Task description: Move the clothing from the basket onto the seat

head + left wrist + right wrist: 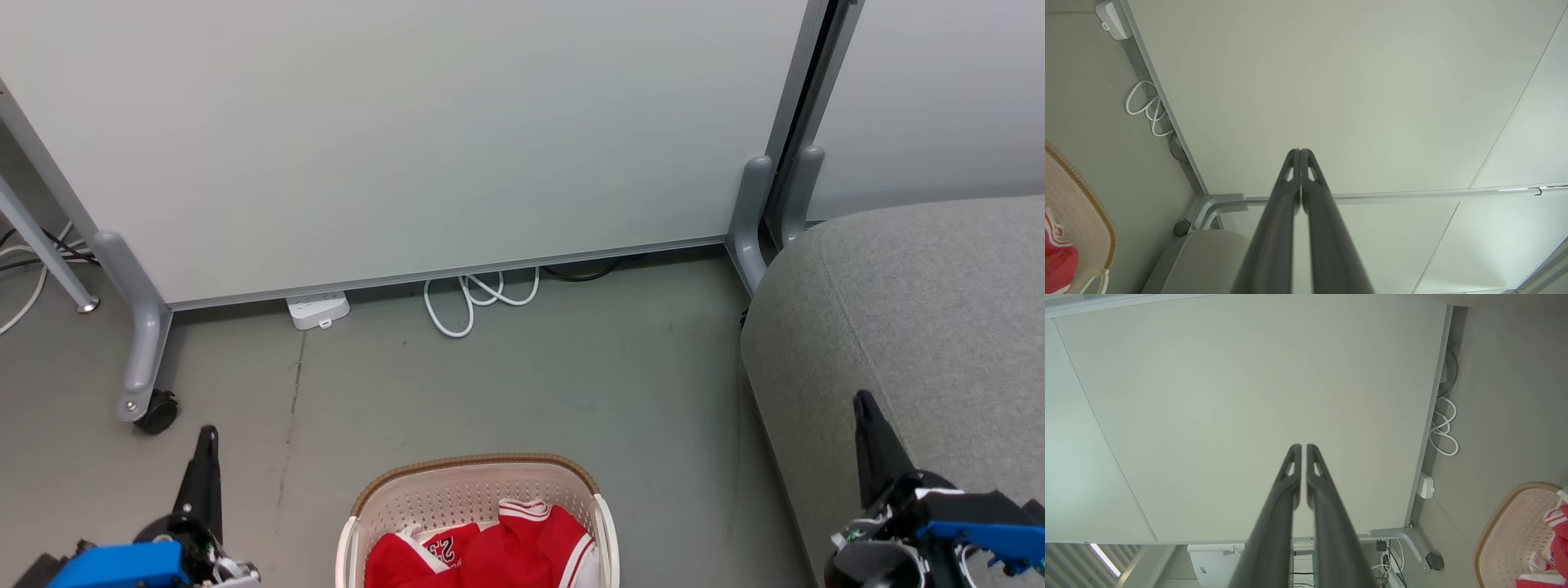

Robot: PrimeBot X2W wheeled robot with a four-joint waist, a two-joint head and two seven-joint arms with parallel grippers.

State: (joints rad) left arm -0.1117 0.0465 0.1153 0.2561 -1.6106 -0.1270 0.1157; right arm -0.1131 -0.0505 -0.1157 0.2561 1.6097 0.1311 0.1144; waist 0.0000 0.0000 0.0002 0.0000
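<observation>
Looking down, you had the clothing (498, 551) bunched in the basket (457, 488) on the floor (522, 384) at the near edge, between your two arms. The red heap ran left to right across the basket, its white-striped collar toward the far rim, its numerals at the left. The seat (922, 327) stood to the right, apart from the basket. Your left gripper (209, 431) and right gripper (861, 398) were both closed and empty, fingers pointing toward the far partition (424, 139).
</observation>
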